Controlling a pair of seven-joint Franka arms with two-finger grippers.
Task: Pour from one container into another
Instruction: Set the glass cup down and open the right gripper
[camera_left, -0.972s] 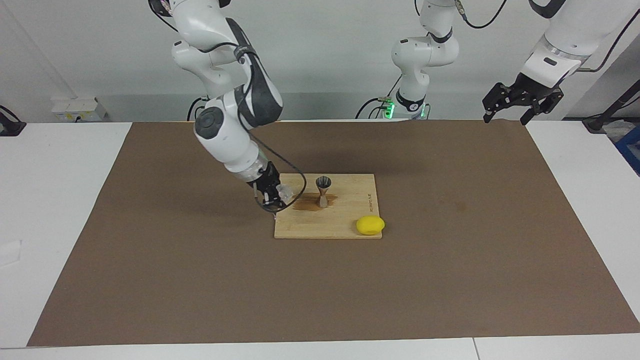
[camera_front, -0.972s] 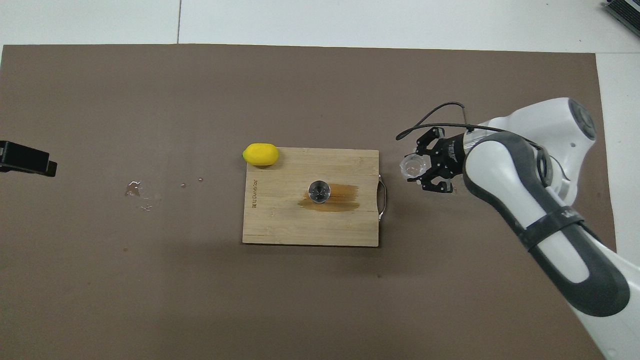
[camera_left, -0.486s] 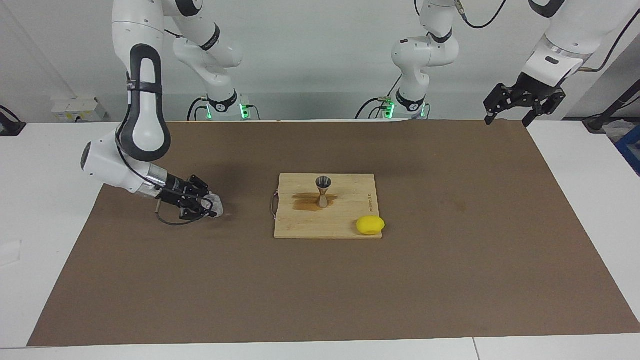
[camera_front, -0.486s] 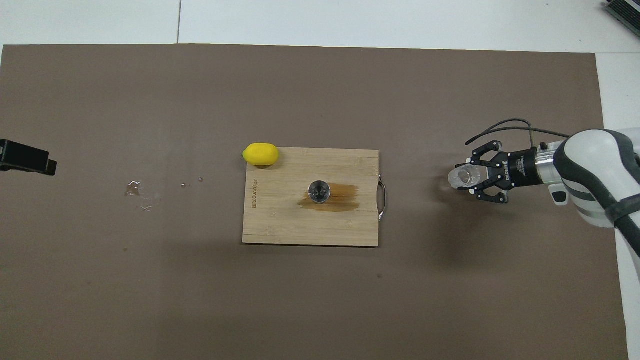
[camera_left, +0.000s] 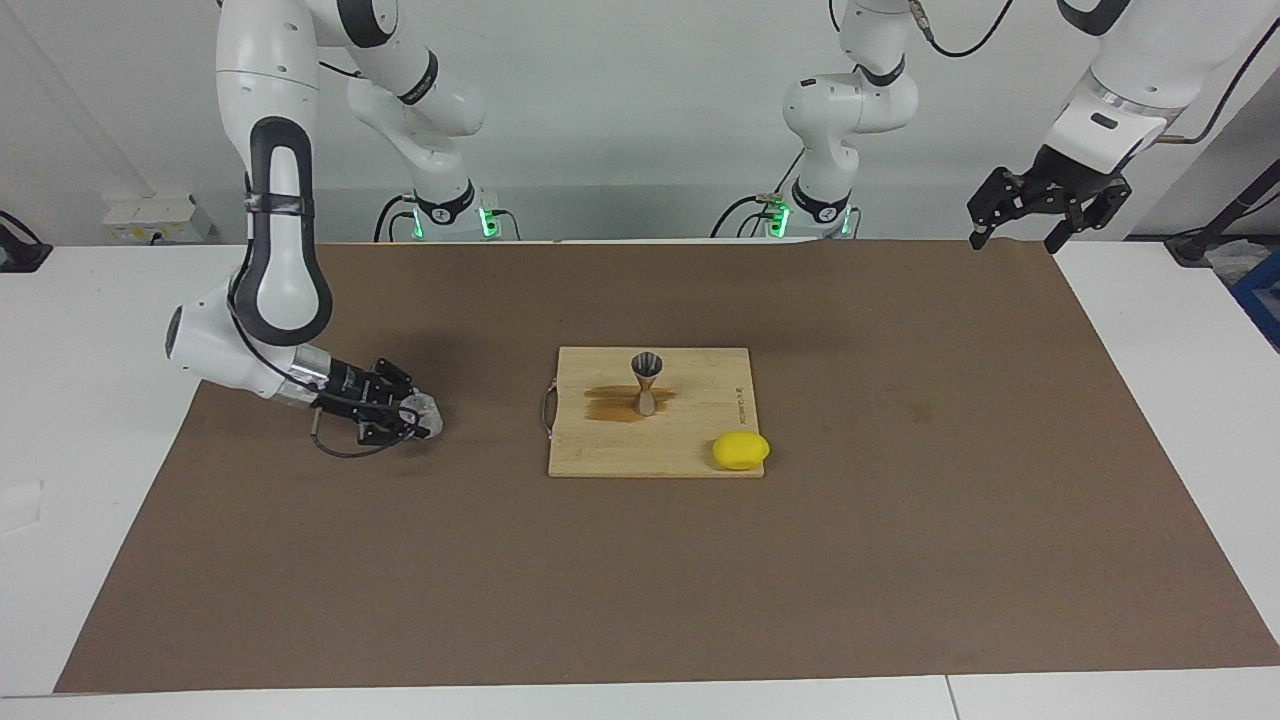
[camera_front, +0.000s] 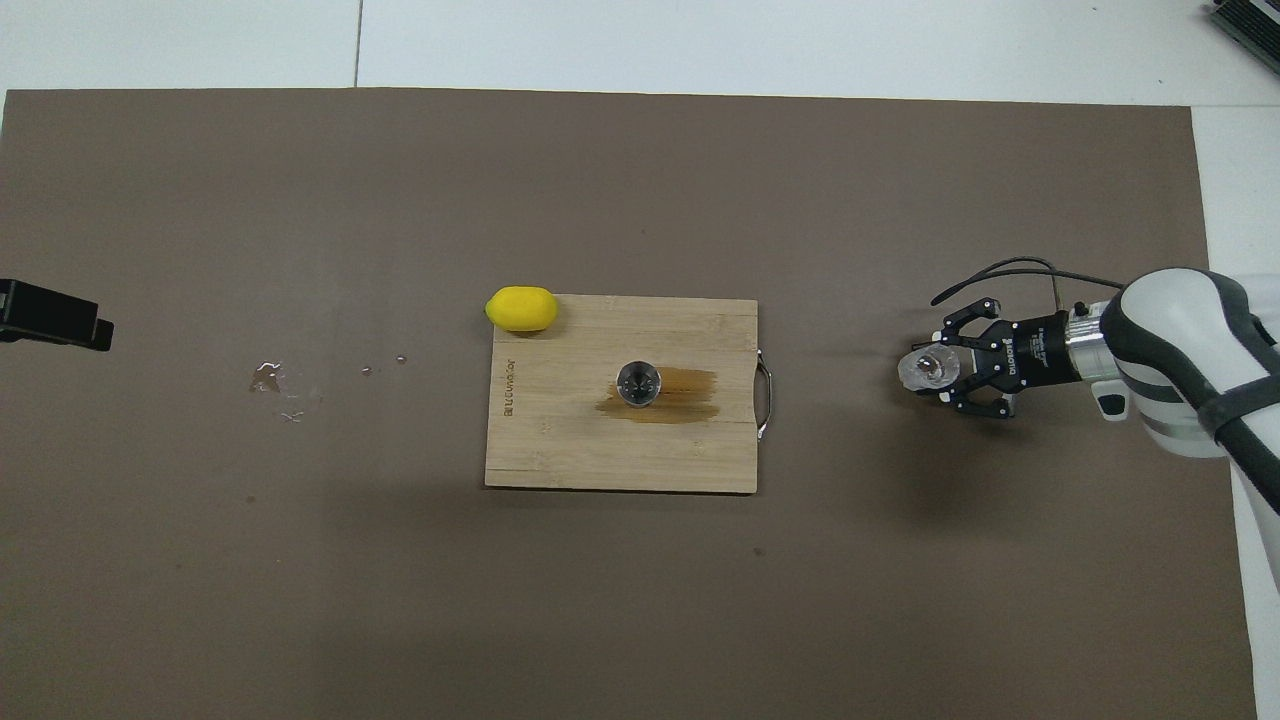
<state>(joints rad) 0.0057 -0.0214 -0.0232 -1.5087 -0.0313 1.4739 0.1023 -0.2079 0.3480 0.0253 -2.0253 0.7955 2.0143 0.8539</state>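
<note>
While the right gripper (camera_left: 412, 418) has its jaws around the glass cup (camera_left: 424, 413) low by the desk mat, jigger (camera_left: 646, 381) stands on wet-stained board (camera_left: 700, 440): pour apparently done, release pending; left gripper (camera_left: 1040, 205) waits, jaws released.

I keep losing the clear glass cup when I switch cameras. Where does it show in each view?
Facing view: the glass cup sits low at the right gripper, on the brown mat toward the right arm's end.
Overhead view: the same cup at the gripper's tips.
Shared landmark: the wooden board, whose metal handle points toward the cup.
</note>
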